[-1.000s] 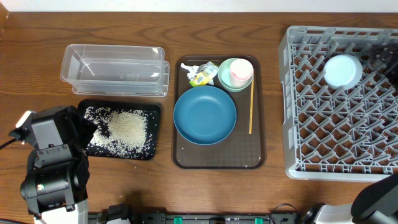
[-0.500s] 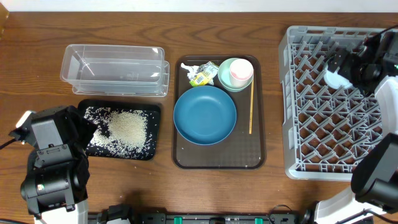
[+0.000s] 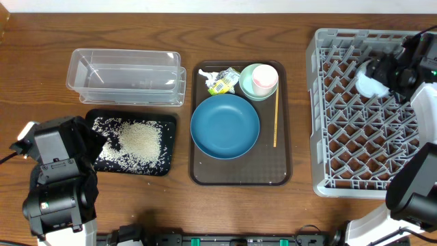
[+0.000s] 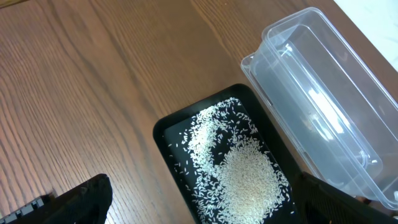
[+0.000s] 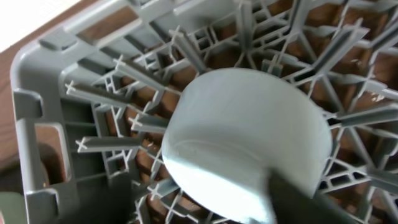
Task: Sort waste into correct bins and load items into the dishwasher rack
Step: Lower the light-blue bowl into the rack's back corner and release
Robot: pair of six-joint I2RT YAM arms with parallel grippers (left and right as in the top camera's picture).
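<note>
Right claw: the right claw (image 3: 384,74) is over the 12 o'clock part of the rack (image 3: 316,123), against the light-blue bowl (image 5: 245,134). One dark finger (image 5: 292,202) overlaps the bowl's edge. Cannot tell whether it grips or is clear.
Bowl: rests among the rack's pegs (image 5: 99,93); which way up, cannot tell. In the overhead view the claw hides its 3 o'clock side.
Left claw: the left claw (image 4: 204,186) is spread wide and holds nothing, above the black tray (image 3: 171,119).
Rice: the rice (image 3: 140,140) lies heaped and scattered inside the black tray. The left arm's housing covers the tray's 9 o'clock edge.
Clear tub: the clear tub (image 3: 78,75) sits just beside the black tray, at its 12 o'clock.
Brown serving tray: the brown serving tray (image 3: 232,171) lies on the bench (image 3: 41,68) between tub and rack.
Tray load: dark-blue dish (image 3: 224,128); cup (image 3: 259,80) at the dish's 1 o'clock; wrapper (image 3: 221,82) just beside the cup at its 9 o'clock; stick (image 3: 276,119) along the dish's 3 o'clock side.
</note>
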